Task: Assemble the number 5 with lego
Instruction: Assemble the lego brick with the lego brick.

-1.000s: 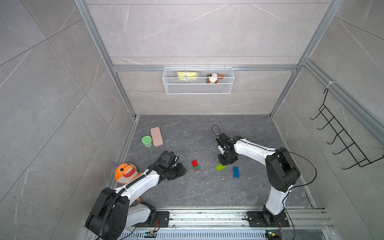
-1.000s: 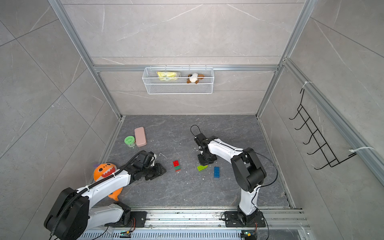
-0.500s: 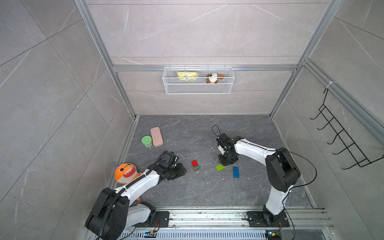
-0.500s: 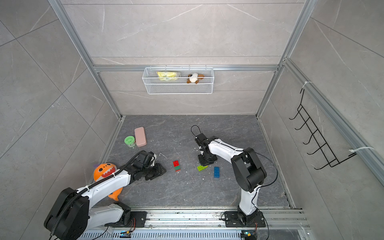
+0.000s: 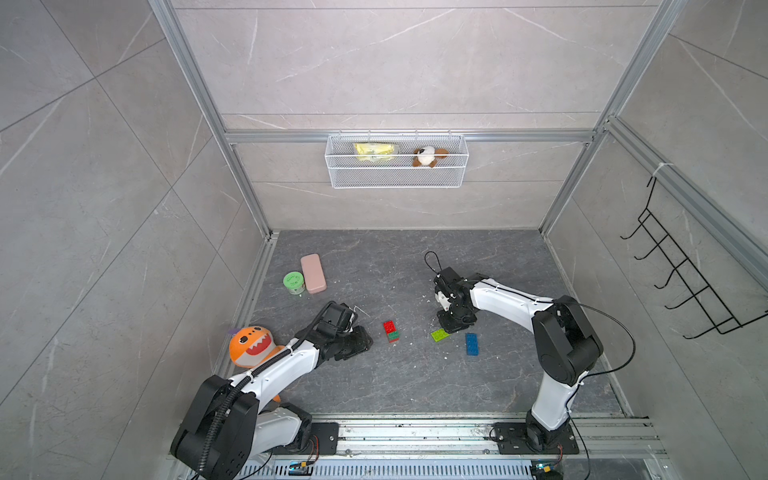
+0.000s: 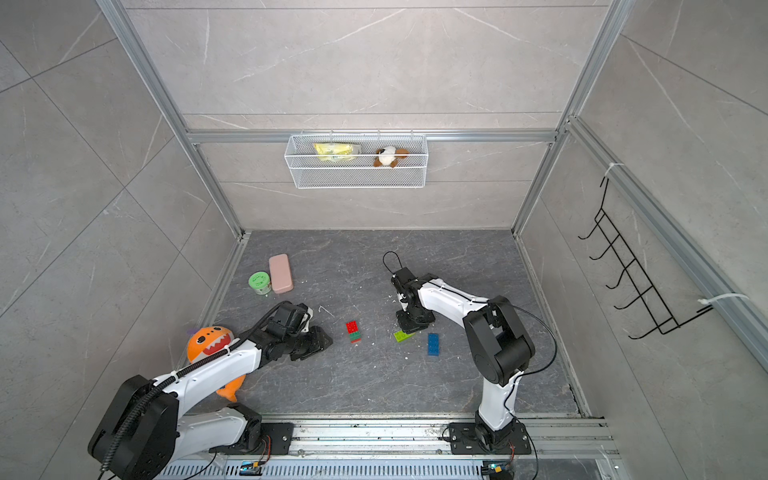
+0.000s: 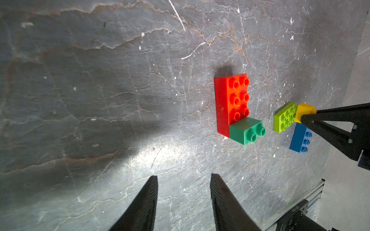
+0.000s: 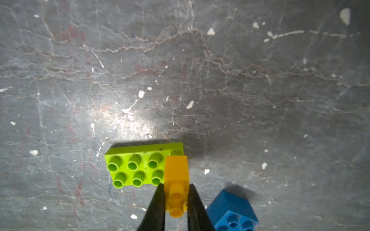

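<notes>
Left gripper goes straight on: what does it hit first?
Probably the short dark-green studded plastic brick joined to the long red studded brick; both sit slightly off the left gripper's line, so maybe a graze.

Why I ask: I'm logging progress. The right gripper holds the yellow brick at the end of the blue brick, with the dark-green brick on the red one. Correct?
One slip: the right gripper holds the yellow brick at the end of the lime-green brick, not the blue brick, which lies apart, as the right wrist view shows. The rest stands.
</notes>
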### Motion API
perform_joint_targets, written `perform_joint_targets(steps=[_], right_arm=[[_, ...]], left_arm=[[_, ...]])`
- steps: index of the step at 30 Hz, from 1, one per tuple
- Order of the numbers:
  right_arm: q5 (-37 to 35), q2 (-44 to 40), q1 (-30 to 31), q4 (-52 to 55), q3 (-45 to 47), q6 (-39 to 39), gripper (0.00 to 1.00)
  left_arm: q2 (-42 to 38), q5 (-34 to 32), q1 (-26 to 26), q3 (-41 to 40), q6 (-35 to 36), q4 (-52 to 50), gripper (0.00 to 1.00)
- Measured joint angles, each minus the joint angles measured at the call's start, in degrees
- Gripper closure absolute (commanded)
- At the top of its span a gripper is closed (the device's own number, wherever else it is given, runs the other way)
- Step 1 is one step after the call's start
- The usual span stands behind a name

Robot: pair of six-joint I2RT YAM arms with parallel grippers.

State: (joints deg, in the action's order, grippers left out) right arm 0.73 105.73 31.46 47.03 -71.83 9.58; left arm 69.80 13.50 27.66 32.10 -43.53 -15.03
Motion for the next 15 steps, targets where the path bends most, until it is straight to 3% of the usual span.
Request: perform_joint_targets(steps=[15], right_arm=[[-0.7,1.5,0.4,2.1,-1.9,-0.2,0.82]], left_arm=[[0.3,0.0,0.0,0.0,0.0,0.1,0.53]])
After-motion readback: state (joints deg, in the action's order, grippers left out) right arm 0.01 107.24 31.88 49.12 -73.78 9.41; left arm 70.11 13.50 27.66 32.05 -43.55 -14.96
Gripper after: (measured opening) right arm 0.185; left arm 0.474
